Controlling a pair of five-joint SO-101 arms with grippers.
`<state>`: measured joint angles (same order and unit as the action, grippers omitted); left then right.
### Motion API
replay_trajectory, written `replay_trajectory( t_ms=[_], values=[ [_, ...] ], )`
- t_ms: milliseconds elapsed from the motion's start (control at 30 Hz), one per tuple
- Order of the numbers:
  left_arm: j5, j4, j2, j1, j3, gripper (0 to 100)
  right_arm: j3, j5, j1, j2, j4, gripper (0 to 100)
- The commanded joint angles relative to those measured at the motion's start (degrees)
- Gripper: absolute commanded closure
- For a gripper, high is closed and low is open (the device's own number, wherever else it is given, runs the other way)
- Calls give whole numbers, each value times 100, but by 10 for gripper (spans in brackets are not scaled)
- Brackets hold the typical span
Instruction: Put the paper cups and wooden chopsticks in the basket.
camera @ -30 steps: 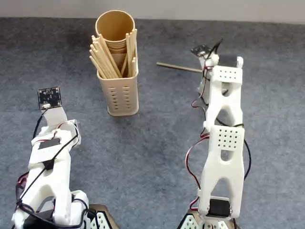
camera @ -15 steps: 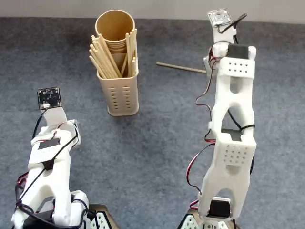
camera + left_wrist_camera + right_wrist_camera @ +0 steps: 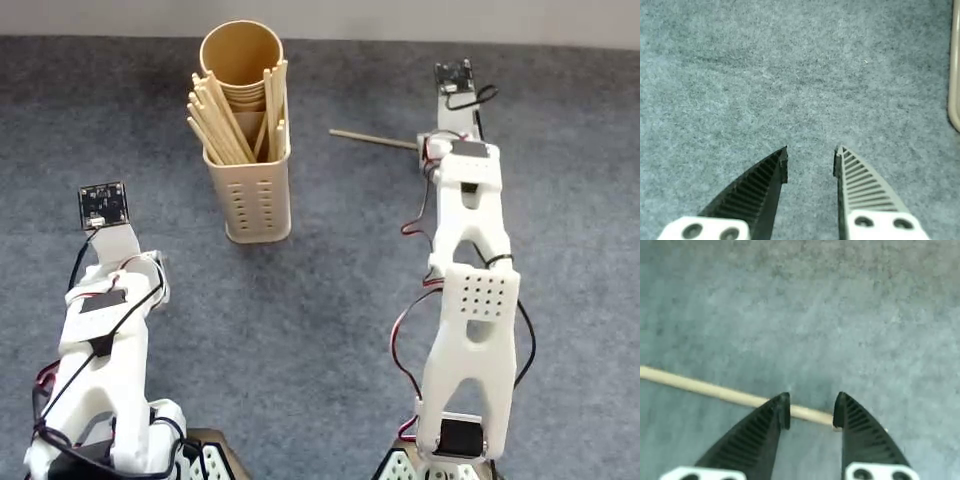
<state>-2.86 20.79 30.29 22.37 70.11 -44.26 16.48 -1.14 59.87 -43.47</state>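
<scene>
A perforated beige basket (image 3: 250, 195) stands upright at the back, left of centre. It holds nested paper cups (image 3: 241, 58) and several wooden chopsticks (image 3: 222, 125). One loose chopstick (image 3: 372, 140) lies flat on the grey carpet to the basket's right. In the right wrist view that chopstick (image 3: 705, 387) runs crosswise behind the fingertips. My right gripper (image 3: 811, 405) is open and straddles the stick near one end, low over the carpet. Over bare carpet my left gripper (image 3: 810, 155) is open with nothing between its fingers. The left arm (image 3: 105, 330) sits at the near left, well short of the basket.
Grey carpet covers the whole work surface. The basket's wall (image 3: 955, 75) shows at the edge of the left wrist view. A pale strip (image 3: 320, 15) runs along the carpet's far edge. Open carpet lies between the two arms.
The right arm stretched far toward the back edge, then drew back and settled over the loose chopstick's right end. The left arm, the basket and the chopstick stayed put.
</scene>
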Motion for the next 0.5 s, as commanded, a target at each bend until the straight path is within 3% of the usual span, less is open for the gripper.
replay_trajectory(
  t_ms=[0, 233, 467],
  values=[
    [44, -70, 101, -57, -22, 822, -251, 712, 40, -22, -1868, 839],
    [44, -79, 101, -57, -22, 822, -2352, 1231, 84, -40, -5842, 839],
    [44, -88, 101, -57, -22, 822, -2844, 844, -22, -1411, -5780, 839]
  ],
)
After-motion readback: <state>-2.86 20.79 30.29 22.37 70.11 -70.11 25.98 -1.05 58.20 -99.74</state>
